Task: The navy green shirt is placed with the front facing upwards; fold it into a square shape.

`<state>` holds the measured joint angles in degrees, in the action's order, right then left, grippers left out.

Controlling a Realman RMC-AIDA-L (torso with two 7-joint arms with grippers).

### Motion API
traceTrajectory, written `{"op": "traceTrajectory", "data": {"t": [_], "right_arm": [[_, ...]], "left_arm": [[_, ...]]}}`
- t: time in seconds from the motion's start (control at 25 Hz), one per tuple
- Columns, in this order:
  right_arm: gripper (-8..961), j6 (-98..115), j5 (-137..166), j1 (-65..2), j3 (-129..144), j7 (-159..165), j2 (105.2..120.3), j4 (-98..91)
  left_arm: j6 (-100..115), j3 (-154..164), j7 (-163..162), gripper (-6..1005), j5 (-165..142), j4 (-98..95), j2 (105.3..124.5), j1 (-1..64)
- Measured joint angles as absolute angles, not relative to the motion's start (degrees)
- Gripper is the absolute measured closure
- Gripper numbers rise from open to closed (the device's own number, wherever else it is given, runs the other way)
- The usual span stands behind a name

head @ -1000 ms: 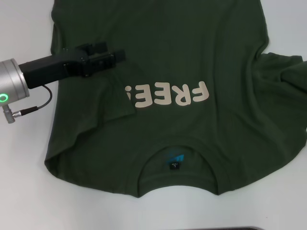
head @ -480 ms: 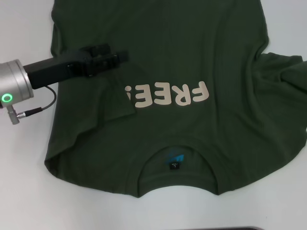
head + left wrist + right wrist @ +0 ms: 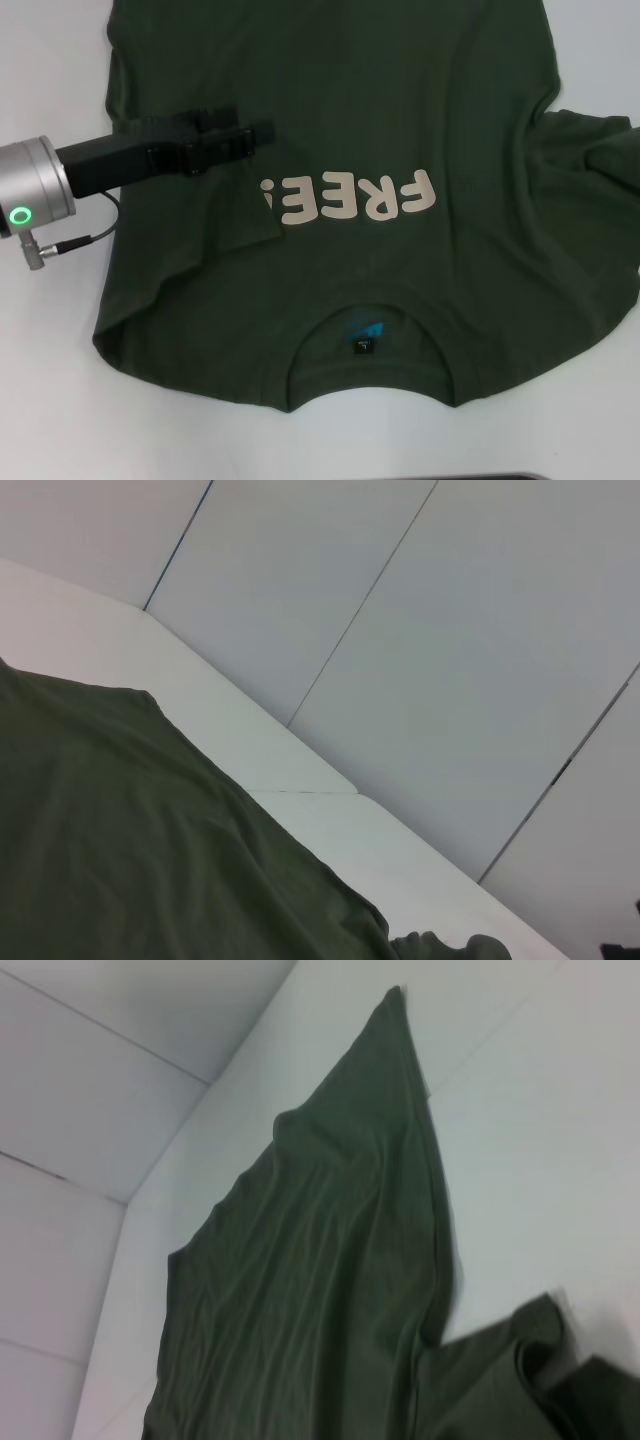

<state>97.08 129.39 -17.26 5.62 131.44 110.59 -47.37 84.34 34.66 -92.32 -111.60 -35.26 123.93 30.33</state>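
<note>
— Nearest the robot, what lies on the white table (image 3: 40,400)?

— The collar end of the large dark olive-green cotton T-shirt (image 3: 420,300), spread front-up across the tabletop. Its neck opening faces the robot, with a small black-and-blue neck label (image 3: 362,338) inside it.

— And just beyond the collar?

— Pale pinkish-cream block letters (image 3: 352,198) across the chest, reading upside down from the head view. The shirt's left sleeve is folded inward over the body, and its edge covers the end of the lettering.

— Where is the left gripper (image 3: 262,133)?

— It reaches in from the left side, well above the folded sleeve, just beyond the letters. A silver wrist cuff with a green ring light (image 3: 20,215) sits off the cloth, over bare table. Its black fingers are apart.

— Farther out?

— The shirt's body runs on past the far edge of the head view. On the right side the other sleeve lies bunched and unfolded.

— The right gripper?

— No view shows it.
</note>
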Motion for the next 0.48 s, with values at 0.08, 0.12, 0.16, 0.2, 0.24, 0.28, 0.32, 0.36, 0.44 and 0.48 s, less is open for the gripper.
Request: {"op": "traceTrajectory", "data": {"t": [0.08,0.12,0.16,0.2,0.24,0.28,0.32,0.36,0.44,0.48], "right_arm": [[42,95.8,129.4,-18.0,5.8,131.1,110.75,-46.6],[42,95.2,129.4,-18.4,5.8,130.8,110.91,-46.3],[42,94.6,129.4,-18.7,5.8,130.4,111.08,-46.1],[42,94.0,129.4,-19.1,5.9,129.9,111.25,-45.8],[42,93.3,129.4,-19.5,6.0,129.5,111.38,-45.3],[42,92.4,129.5,-19.9,6.2,129.2,111.46,-44.8],[42,91.8,129.6,-20.2,6.6,129.0,111.47,-44.0],[42,91.0,129.7,-20.5,6.9,128.8,111.47,-43.4],[42,88.9,129.8,-20.9,7.7,128.3,111.5,-42.3],[41,88.0,129.8,-21.0,8.2,128.0,111.56,-41.8]], "left_arm": [[84.3,34.6,-92.2,202,-111.7,-35.2,123.93,30.3],[84.3,34.7,-92.1,202,-111.8,-35.2,123.93,30.3],[84.3,34.7,-92.0,202,-111.8,-35.2,123.93,30.3],[84.3,34.8,-91.8,202,-111.8,-35.2,123.93,30.3],[84.3,35.0,-91.6,202,-111.8,-35.2,123.93,30.3],[84.3,35.1,-91.5,202,-111.8,-35.2,123.93,30.3],[84.3,35.1,-91.5,202,-111.8,-35.2,123.93,30.4],[84.2,35.1,-91.5,202,-111.8,-35.2,123.93,30.4],[84.2,35.1,-91.4,202,-111.9,-35.2,123.93,30.4],[84.2,35.2,-91.4,202,-111.9,-35.2,123.93,30.5]]}}
